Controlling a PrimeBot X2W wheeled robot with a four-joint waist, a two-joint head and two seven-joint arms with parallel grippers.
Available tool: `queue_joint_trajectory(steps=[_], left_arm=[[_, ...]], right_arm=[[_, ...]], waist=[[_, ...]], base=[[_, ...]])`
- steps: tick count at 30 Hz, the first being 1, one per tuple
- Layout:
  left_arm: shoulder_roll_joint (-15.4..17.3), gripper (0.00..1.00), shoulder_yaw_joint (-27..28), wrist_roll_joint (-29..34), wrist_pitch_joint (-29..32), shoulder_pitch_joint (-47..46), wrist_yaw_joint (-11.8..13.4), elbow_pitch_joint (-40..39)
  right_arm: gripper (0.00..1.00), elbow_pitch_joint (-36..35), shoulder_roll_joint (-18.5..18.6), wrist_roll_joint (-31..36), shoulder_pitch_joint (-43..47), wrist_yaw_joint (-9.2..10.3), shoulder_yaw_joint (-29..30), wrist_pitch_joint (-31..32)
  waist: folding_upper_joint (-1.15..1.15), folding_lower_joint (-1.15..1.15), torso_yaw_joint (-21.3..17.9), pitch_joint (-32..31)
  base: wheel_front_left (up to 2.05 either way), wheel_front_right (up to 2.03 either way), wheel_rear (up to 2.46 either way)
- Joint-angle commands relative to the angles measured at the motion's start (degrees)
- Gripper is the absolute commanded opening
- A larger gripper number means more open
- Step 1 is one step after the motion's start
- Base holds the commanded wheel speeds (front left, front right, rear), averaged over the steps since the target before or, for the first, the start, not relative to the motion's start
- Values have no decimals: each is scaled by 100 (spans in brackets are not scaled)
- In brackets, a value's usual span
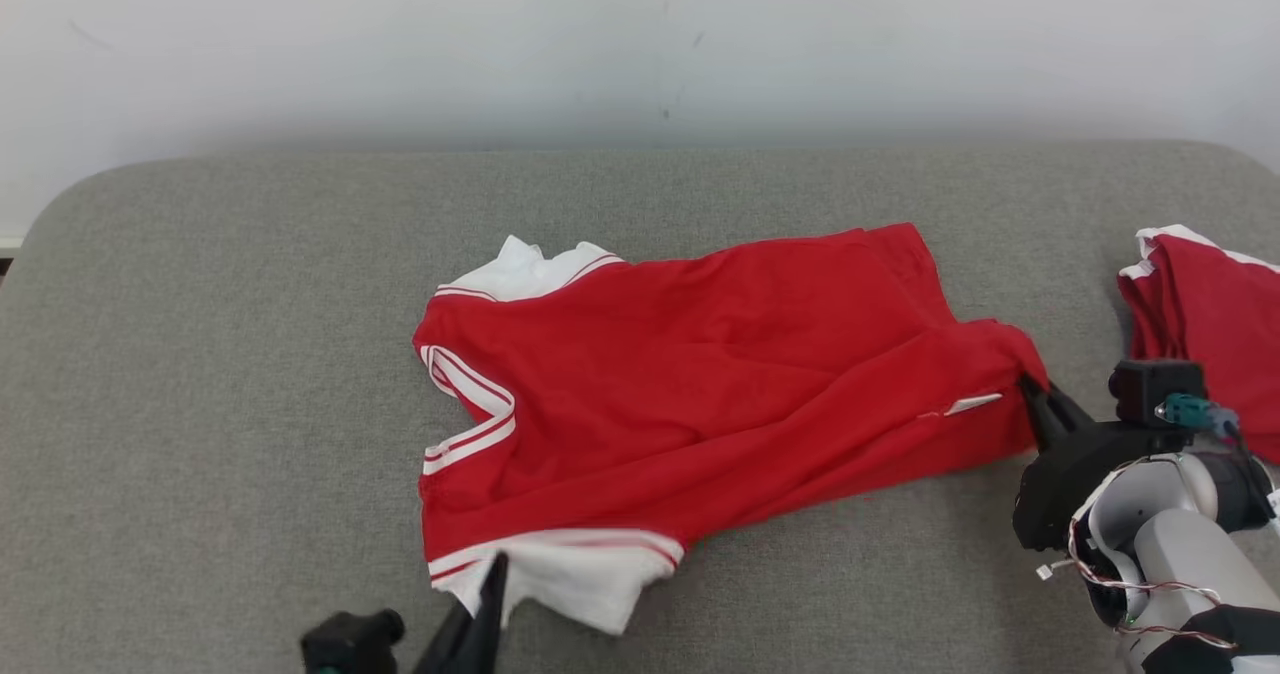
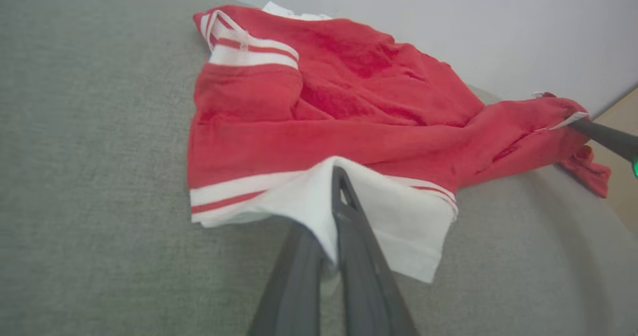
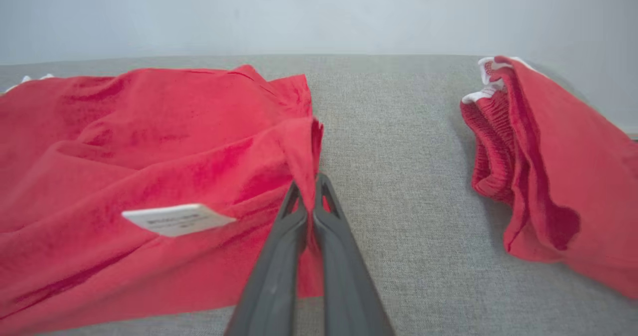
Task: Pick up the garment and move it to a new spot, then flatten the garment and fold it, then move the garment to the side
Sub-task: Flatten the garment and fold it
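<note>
The garment (image 1: 700,374) is a red shirt with white sleeves and striped trim, lying rumpled across the grey cushion. My left gripper (image 1: 492,579) is shut on the white sleeve at the near left; in the left wrist view the white sleeve cloth (image 2: 398,216) is pinched between my left gripper (image 2: 335,186) fingers. My right gripper (image 1: 1030,386) is shut on the red hem at the garment's right end. In the right wrist view a fold of the red garment (image 3: 149,146) sits between my right gripper (image 3: 311,189) fingers, beside a white label (image 3: 177,220).
A second red garment (image 1: 1210,324) lies folded at the cushion's right edge, close to my right arm; it also appears in the right wrist view (image 3: 548,166). The grey cushion (image 1: 200,354) has free room at the left. A pale wall stands behind.
</note>
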State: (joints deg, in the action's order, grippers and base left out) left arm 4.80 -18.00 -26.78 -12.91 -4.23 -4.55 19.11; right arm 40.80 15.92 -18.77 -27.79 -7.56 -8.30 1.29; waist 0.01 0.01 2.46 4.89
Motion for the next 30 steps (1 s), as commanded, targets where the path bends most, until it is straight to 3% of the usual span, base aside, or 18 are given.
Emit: queue_joint_trajectory(steps=[1,10,18,24,30], left_arm=[[71,0,74,-63,-16,15,3,-168],[166,0,557,-960,572,-776,-120,-1266],[575,0,847,-1419,1313,-2308,-197,-1264],[1117,0,1208,-1415,1757,-4111,-150,-823],[1673,0,1317,-917,1664,-6126,-128,-573]], right_arm=[[0,-126,59,-117,75,18,7,12],[0,-1236,-91,-1019,22,18,334,573],[0,-1905,-474,-1969,-746,17,677,1539],[0,-1512,-812,-1827,-2267,17,905,1932],[0,-939,-1072,-1402,-4136,16,1292,1385]], waist=[[-1,-1,-24,-47],[-1,-1,-122,-36],[-1,-1,-388,483],[-1,-1,-733,1713],[-1,-1,-892,3039]], base=[[0,0,0],[0,0,0],[0,0,0],[0,0,0],[0,0,0]])
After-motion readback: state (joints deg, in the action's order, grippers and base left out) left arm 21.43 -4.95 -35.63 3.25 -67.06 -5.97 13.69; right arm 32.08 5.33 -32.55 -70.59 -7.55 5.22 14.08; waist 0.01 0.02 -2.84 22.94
